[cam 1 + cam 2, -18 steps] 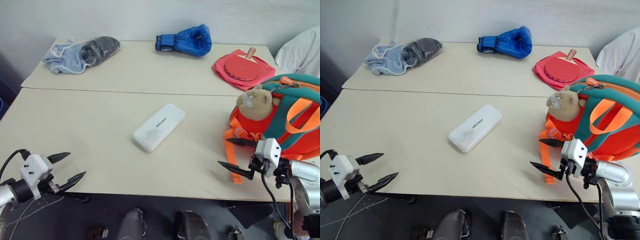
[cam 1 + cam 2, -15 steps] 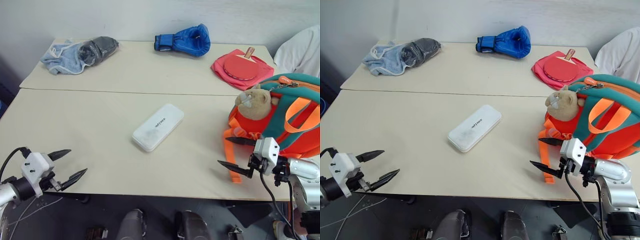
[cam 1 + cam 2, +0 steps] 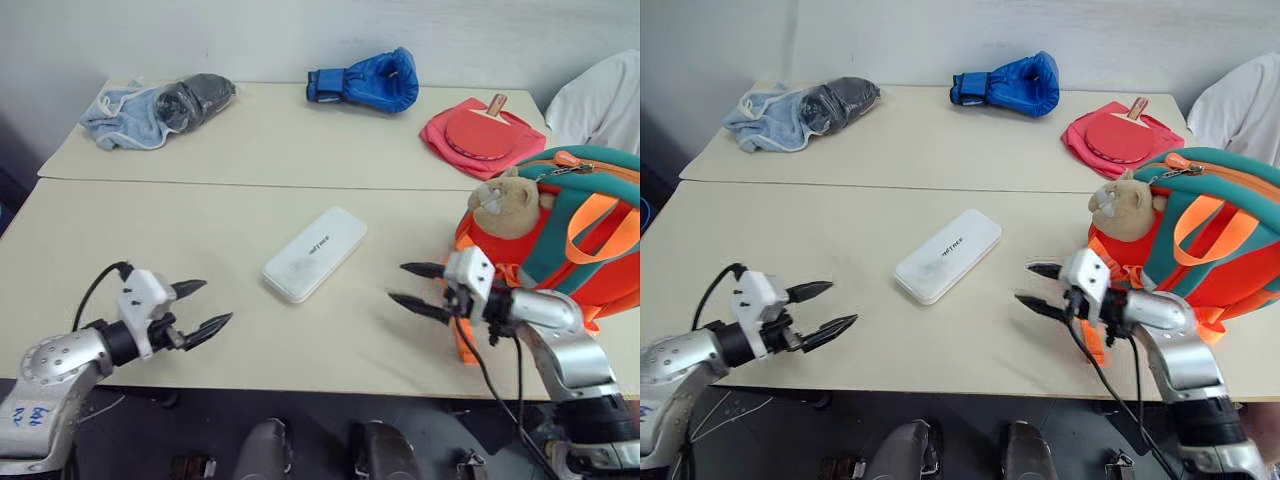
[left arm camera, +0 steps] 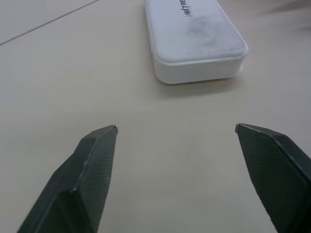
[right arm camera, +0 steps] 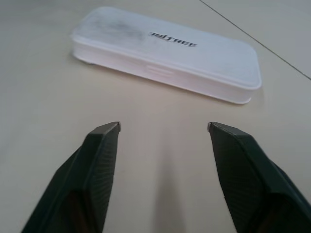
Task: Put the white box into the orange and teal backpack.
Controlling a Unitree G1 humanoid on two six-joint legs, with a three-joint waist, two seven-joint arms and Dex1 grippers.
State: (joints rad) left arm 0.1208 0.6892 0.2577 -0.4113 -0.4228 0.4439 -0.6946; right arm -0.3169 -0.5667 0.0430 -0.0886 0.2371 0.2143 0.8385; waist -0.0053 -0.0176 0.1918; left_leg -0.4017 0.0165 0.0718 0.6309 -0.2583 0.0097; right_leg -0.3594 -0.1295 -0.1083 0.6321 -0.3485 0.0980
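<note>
claws, left and right, wide either side of smooth rounded white box

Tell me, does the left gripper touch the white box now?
Apart. The left wrist view shows bare table between the open left gripper and the white box.

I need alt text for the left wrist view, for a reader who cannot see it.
The white box lies flat on the beige table, dark lettering on its lid. The left end effector is open just short of the box's near end, not touching it.
</note>
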